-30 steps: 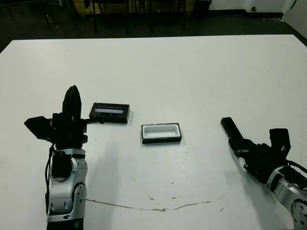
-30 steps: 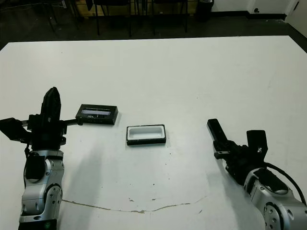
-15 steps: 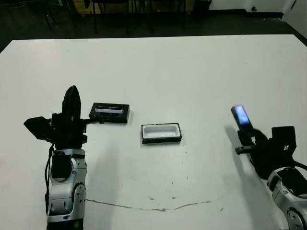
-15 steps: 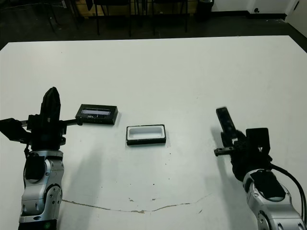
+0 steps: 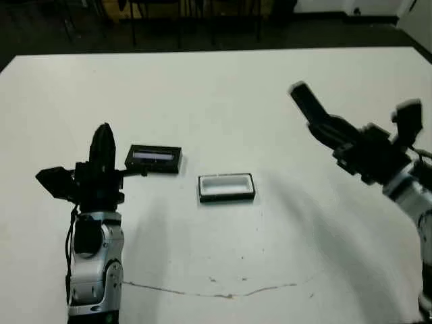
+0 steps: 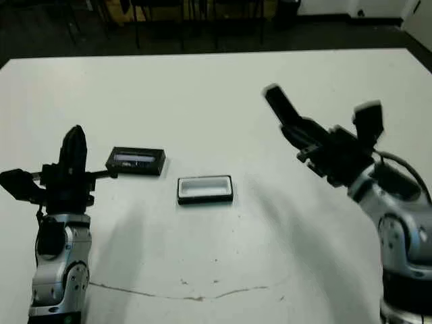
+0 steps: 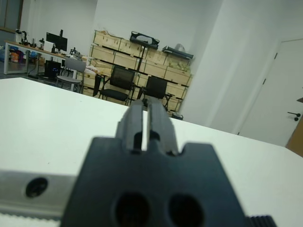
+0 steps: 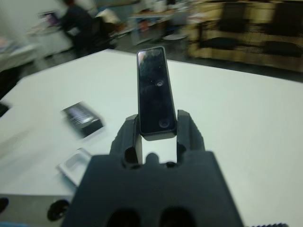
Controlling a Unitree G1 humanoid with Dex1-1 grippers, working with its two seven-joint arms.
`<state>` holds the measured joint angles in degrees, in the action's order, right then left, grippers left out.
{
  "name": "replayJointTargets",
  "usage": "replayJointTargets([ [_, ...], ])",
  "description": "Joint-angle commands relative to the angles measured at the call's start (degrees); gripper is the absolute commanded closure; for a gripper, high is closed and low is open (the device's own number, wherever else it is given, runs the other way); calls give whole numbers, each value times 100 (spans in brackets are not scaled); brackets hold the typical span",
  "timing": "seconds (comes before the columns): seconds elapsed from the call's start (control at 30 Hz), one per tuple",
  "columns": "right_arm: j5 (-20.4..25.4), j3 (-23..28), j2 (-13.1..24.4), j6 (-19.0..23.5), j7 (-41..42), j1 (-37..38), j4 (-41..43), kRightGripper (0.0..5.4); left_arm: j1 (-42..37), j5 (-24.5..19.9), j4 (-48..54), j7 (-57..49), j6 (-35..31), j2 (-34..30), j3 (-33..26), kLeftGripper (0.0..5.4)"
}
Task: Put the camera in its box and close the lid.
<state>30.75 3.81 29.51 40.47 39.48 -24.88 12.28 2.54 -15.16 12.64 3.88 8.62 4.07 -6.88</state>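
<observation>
My right gripper (image 5: 332, 129) is shut on the camera (image 5: 305, 102), a narrow black bar held in the air above the table's right half, pointing level, away and toward the left. In the right wrist view the camera (image 8: 154, 90) stands between the two fingers (image 8: 187, 130). The box (image 5: 227, 187), a small black tray with white lining, lies open at the table's middle. The lid (image 5: 154, 158), flat and black with a pale stripe, lies left of it. My left gripper (image 5: 102, 133) points forward, tilted slightly up, just left of the lid, shut and holding nothing.
A thin cracked line (image 5: 223, 294) runs across the white table near its front edge. Chairs and shelves with boxes (image 7: 142, 52) stand beyond the far edge. A person (image 8: 78, 19) shows blurred in the room behind.
My right arm has lifted the camera from low near the table's right front to high and farther back, swinging it leftward. The left arm, box and lid have stayed put.
</observation>
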Motion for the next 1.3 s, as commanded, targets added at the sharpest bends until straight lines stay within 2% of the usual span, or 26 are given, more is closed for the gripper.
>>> replayJointTargets([
  [0.03,-213,-576,222,129,465,-480,-402,492,81,27,-23,-11,-55,-40,0,540],
  [0.1,-362,-927,268,35,866,-765,-720,492,89,42,-25,4,-29,-49,3,540],
  [0.23,-856,-1587,301,-811,1884,-1197,-1390,492,87,60,-60,8,31,-27,1,540],
  [0.43,-1516,-2247,276,-1610,2969,-1644,-2192,492,97,89,-34,-14,-11,-23,28,540],
  [0.77,-2146,-2680,203,-1981,3944,-2117,-3129,492,89,194,-46,2,-2,-44,44,540],
  [1.07,-2449,-2719,160,-2186,4204,-2182,-3304,492,79,118,-28,-7,-53,-8,56,540],
  [1.3,-2534,-2794,90,-2096,4350,-2203,-3354,492,86,166,-27,-31,-41,-10,54,540],
])
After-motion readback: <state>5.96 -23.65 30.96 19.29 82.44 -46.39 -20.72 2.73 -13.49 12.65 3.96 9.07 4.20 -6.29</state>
